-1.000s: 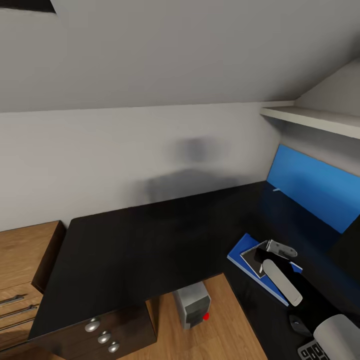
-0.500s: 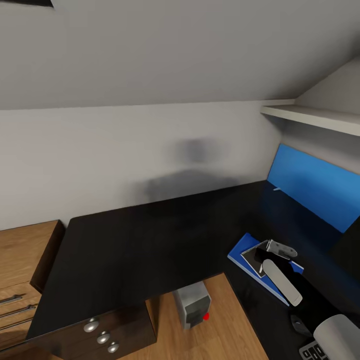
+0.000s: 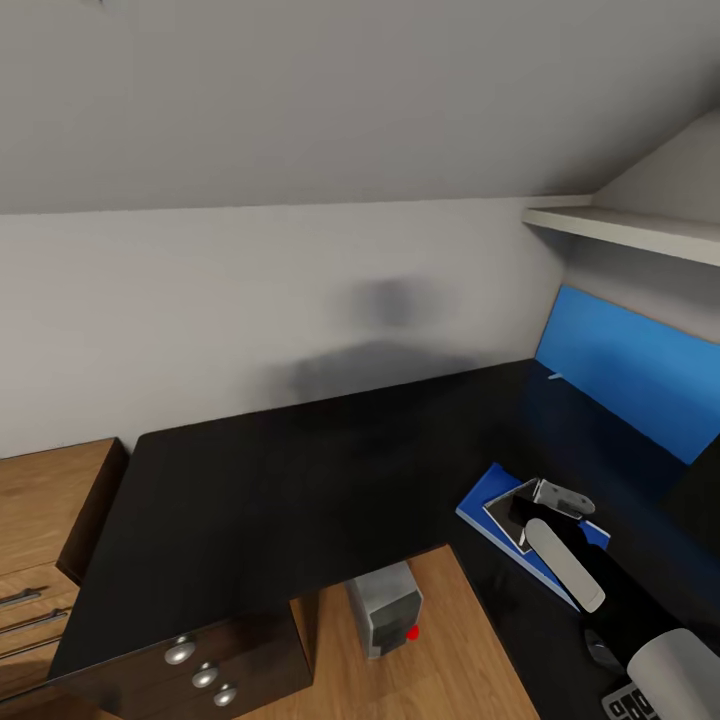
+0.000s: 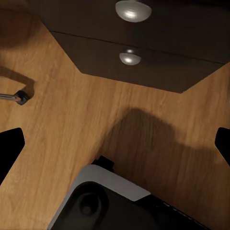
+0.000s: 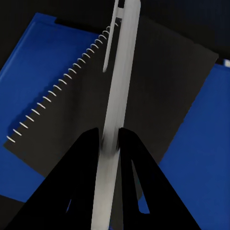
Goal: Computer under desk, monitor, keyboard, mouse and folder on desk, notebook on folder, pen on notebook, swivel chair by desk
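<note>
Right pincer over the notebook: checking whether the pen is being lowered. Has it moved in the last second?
No. The right pincer holds its place against the notebook and folder.

Folder (image 3: 490, 497) lies on desk (image 3: 280, 480) at right, notebook (image 3: 505, 512) on top of it, pen (image 5: 117, 96) over notebook between right gripper (image 5: 109, 143) fingers. Computer (image 3: 385, 607) under desk on floor; mouse (image 3: 598, 650) and keyboard (image 3: 628, 703) nearer, right of folder

right hand (image 3: 548, 497) over the notebook (image 3: 507, 510) on the blue folder (image 3: 490, 500); computer (image 3: 385, 607) under the black desk (image 3: 280, 490)
</note>
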Robot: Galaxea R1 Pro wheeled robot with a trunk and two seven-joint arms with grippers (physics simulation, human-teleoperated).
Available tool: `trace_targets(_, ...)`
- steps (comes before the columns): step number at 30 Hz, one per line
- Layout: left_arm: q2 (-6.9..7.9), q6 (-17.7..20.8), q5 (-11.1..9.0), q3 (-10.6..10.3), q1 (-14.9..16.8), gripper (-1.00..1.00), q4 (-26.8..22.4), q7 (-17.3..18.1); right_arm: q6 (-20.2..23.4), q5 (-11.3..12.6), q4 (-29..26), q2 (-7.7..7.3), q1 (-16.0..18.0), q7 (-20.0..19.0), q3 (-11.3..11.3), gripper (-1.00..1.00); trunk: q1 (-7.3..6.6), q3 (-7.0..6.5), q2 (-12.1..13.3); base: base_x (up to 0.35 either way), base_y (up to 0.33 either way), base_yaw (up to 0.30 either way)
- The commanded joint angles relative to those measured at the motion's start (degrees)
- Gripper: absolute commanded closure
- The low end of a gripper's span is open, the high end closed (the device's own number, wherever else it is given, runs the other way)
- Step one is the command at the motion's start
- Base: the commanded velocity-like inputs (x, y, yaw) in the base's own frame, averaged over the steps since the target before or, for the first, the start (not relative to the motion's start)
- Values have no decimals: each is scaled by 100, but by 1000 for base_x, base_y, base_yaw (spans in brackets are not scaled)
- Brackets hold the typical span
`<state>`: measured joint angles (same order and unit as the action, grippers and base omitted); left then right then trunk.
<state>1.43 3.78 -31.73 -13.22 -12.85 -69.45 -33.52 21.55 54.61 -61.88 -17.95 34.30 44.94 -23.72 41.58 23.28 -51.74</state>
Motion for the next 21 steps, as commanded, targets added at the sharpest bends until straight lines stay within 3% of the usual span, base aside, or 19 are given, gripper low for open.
trace_targets(1,6,27,-16,-14,1,-100,-12,-40,24,23,-8,-7,6,42,-19,100,1,6,-5,0,0,0)
trace_targets(13,6,-2,0,-14,1,-100,60,-32,24,20,-8,-1,6,41,-19,100,1,6,-5,0,0,0)
trace_targets(21,6,-1,0,-14,2,-100,79,-25,24,18,-8,-7,6,42,-12,100,1,6,-5,109,0,0)
